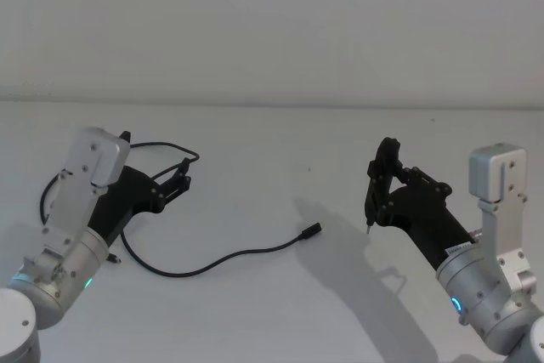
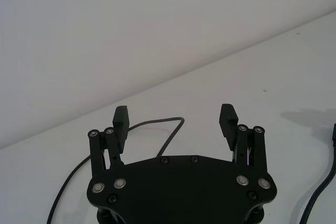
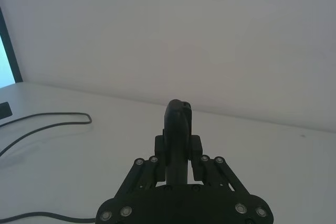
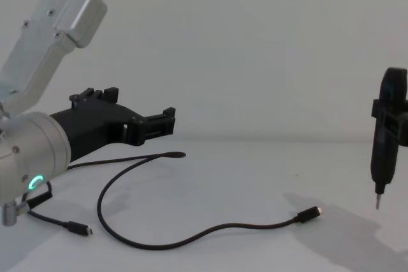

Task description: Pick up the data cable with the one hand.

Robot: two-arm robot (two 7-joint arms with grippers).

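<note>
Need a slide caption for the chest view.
Open left gripper hovers over the data cable on the table; right gripper holds a pointed black tool.

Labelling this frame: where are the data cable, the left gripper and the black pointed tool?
data cable point(image 1: 309, 229): head view, its plug end.
left gripper point(image 2: 175, 114): left wrist view, between its open fingertips.
black pointed tool point(image 4: 381, 156): chest view, its shaft.

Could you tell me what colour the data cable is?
Black; the long thin data cable, clearest in chest view.
</note>
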